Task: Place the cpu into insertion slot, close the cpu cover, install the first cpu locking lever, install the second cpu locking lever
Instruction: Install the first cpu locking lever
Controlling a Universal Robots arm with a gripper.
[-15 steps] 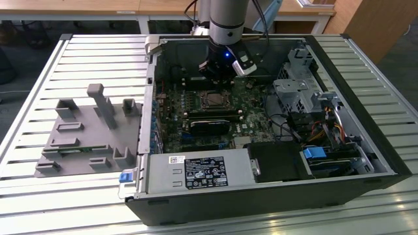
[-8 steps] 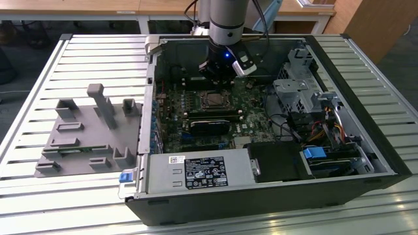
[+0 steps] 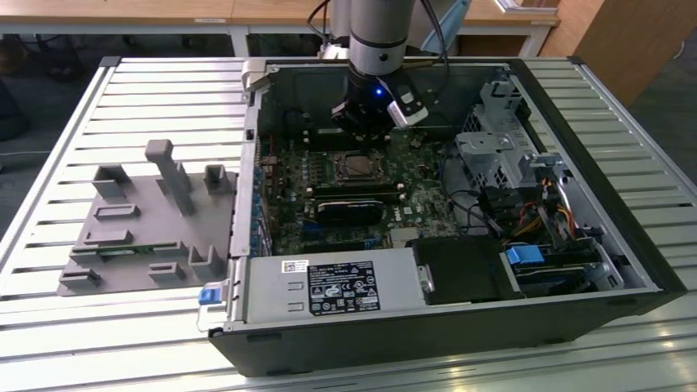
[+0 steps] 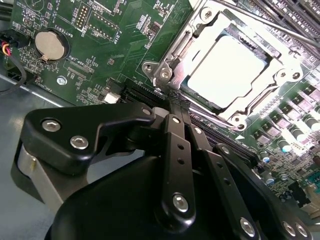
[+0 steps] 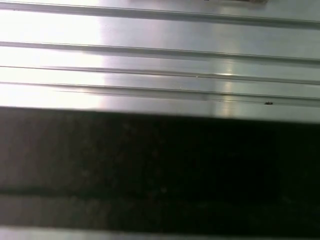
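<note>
The cpu [image 4: 226, 70], a flat square chip with a pale silvery top, lies in the insertion slot [image 3: 354, 167] on the green motherboard [image 4: 125, 35]. The cpu cover [image 4: 289, 61], a silvery frame with a cut-out centre, lies flat over the chip's edges. A thin metal locking lever [image 4: 270, 25] runs along one side of the socket. My gripper [image 4: 176, 102] is shut with nothing between its black fingers [image 4: 179, 150], and its tip is at the socket's corner. In the exterior view the gripper [image 3: 361, 135] hangs inside the open computer case, just behind the socket.
A black card [image 3: 348, 214] sits in front of the socket. The power supply [image 3: 326, 286] is at the case front, and the drive cage [image 3: 501, 155] and cables are at the exterior view's right. A grey fixture [image 3: 142, 220] stands on the slatted table [image 5: 160, 60].
</note>
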